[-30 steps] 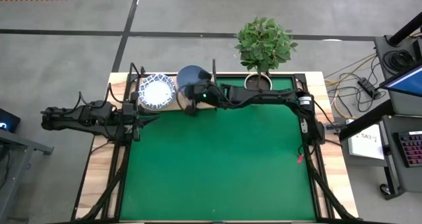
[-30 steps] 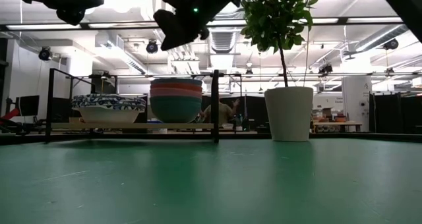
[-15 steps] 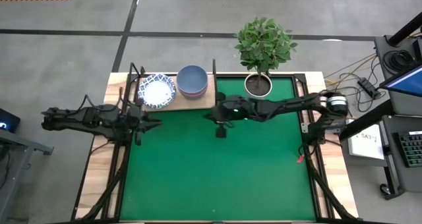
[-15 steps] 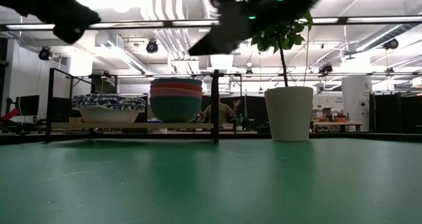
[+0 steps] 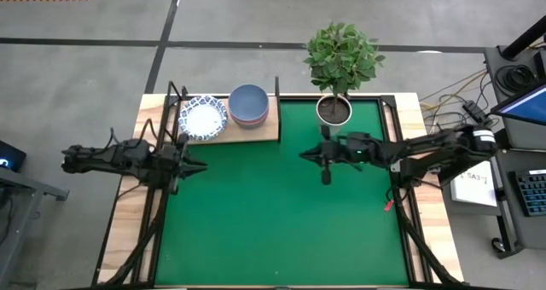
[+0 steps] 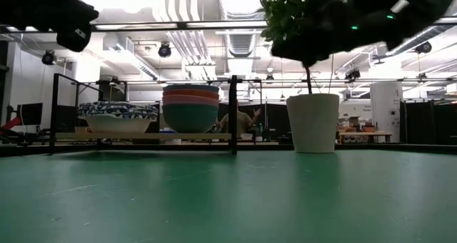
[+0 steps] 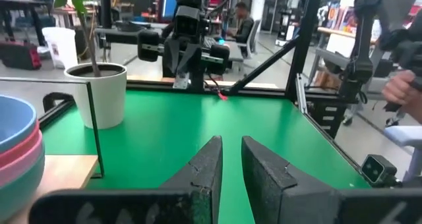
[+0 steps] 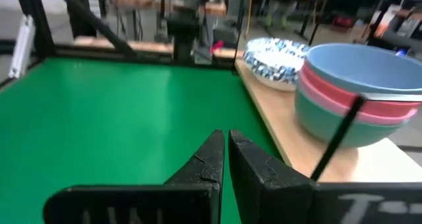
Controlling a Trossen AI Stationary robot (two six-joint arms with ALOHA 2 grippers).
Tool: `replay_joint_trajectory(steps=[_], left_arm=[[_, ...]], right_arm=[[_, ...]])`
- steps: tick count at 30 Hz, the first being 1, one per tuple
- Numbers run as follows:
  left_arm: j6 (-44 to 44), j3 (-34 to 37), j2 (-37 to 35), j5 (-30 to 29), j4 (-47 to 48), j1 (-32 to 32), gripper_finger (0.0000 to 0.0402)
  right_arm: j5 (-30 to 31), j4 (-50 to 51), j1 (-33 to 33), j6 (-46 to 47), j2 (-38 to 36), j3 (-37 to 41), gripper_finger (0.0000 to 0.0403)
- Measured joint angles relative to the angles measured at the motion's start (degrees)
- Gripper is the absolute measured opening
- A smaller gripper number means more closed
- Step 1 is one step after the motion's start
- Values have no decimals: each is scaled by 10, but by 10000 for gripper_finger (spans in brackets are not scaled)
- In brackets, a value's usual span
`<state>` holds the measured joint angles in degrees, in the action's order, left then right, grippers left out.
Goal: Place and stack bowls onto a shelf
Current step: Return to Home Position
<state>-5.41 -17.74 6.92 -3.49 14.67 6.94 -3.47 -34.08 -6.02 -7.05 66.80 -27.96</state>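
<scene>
The shelf [image 5: 270, 133] stands at the mat's far left corner. On it sit a nested stack of white bowls with blue patterned rims [image 5: 203, 118] and a stack of coloured bowls [image 5: 249, 104], grey-blue on top, green at the bottom [image 6: 191, 108]. My right gripper [image 5: 304, 156] hovers shut above the mat, right of the shelf and near the plant pot; its wrist view shows both stacks [image 8: 356, 85] ahead. My left gripper [image 5: 201, 164] hangs shut over the mat's left edge, on the near side of the shelf [image 7: 231, 148]. Neither holds anything.
A white plant pot [image 5: 333, 109] with a leafy plant stands on the mat's far edge, right of the shelf [image 6: 313, 123]. Thin black uprights [image 6: 233, 114] rise at the shelf's ends. The green mat [image 5: 281, 230] stretches toward the near edge. People show in the room beyond.
My right gripper has drawn back from above the coloured bowl stack, travelling toward the table's right and a little toward the near edge, and now hangs beside the plant pot. The bowls have stayed as they were on the shelf.
</scene>
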Motion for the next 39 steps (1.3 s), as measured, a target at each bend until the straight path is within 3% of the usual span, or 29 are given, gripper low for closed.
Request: replay_joint_trajectory(steps=[6, 18, 25, 32, 35, 39], left_arm=[[3, 43, -70, 0, -3, 0, 40], [10, 83, -69, 1, -21, 0, 40], [10, 103, -69, 7, -32, 0, 40], [19, 146, -69, 106, -135, 0, 40], [15, 168, -69, 100, -167, 0, 40], [-32, 170, -64, 23, -157, 0, 40]], right_arm=[[0, -73, 0, 22, -77, 99, 12], [3, -78, -3, 28, -243, 197, 12], [-24, -20, -2, 33, -338, 227, 12], [-30, 83, -2, 29, -469, 227, 12], [-30, 152, -2, 13, -532, 228, 12], [-30, 218, -2, -1, -604, 236, 12]])
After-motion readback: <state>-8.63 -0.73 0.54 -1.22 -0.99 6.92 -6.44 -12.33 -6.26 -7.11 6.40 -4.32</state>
